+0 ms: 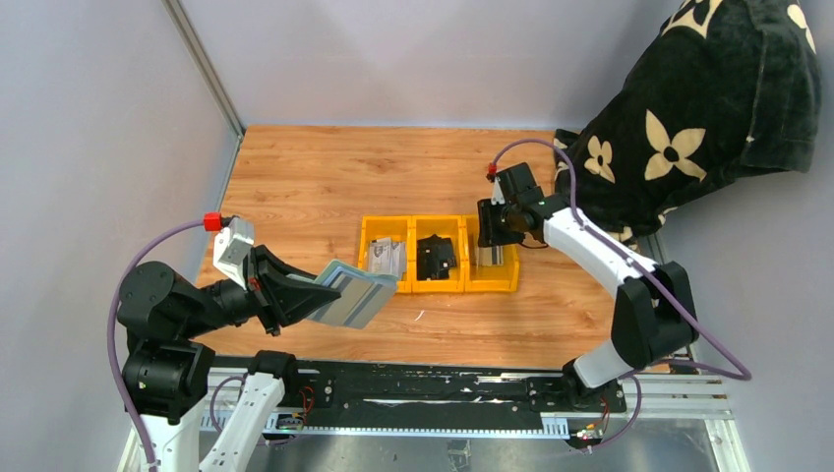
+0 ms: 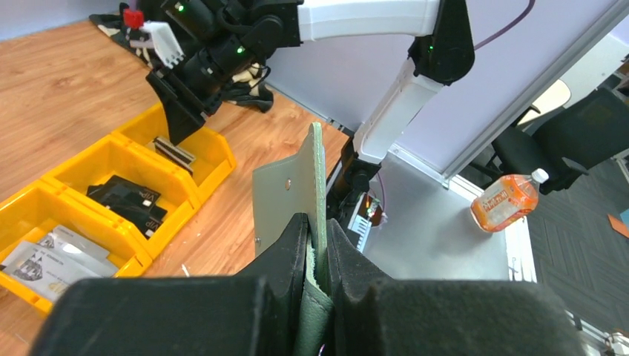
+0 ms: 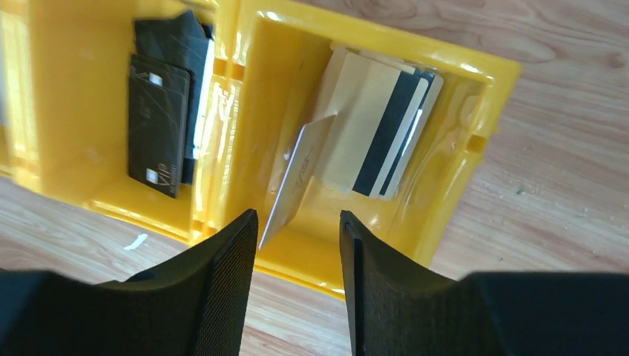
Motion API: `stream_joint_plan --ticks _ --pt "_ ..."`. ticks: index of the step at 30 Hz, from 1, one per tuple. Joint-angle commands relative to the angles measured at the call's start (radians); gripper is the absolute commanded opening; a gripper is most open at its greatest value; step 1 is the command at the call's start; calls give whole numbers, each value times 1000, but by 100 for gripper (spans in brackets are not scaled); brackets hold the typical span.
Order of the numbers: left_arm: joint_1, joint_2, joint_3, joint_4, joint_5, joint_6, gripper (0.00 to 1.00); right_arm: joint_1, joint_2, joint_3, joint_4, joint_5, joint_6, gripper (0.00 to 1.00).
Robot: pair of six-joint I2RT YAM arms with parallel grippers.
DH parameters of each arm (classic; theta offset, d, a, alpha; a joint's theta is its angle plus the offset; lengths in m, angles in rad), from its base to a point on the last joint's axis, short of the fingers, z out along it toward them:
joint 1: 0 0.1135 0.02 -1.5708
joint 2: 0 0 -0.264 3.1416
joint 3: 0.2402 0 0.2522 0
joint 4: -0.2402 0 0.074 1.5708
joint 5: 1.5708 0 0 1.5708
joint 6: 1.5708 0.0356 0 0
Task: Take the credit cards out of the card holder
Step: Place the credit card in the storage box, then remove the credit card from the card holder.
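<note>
One leaning card [image 3: 297,176], right-wrist only

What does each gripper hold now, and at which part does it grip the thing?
The left gripper is shut on the card holder, pinching one edge of it. The right gripper is open over the yellow bin and holds nothing.
</note>
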Motion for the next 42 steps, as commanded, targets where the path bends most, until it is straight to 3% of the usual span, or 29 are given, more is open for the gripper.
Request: stream_joint_plan --ticks 1,4,7,10,14,16,20,25,29,37,42 --pt "-2 -1 26 51 32 -23 0 4 -147 30 -8 57 24 55" --pt "-2 4 32 58 31 -25 0 29 -262 40 -2 40 51 61" --pt "-2 10 34 94 19 -50 0 43 -407 -15 105 -107 128 71" --pt "-2 12 10 187 -5 -123 0 70 -572 -185 383 -280 265 73" --pt "-2 33 -23 341 -22 -254 0 156 -730 -388 885 -420 493 74" --pt "-2 45 -35 399 -23 -309 0 244 -748 -437 1029 -409 520 75" --pt "-1 62 -41 473 -12 -386 0 425 -695 -441 1149 -381 468 75" --pt "-2 70 -20 501 0 -431 0 526 -578 -443 1383 -398 498 76" --pt "-2 68 -21 545 18 -482 0 569 -505 -421 1432 -387 498 75" --pt "-2 70 -3 553 34 -506 0 623 -456 -396 1439 -366 468 55" --pt "-2 65 -5 553 34 -508 0 638 -453 -386 1437 -368 478 54"
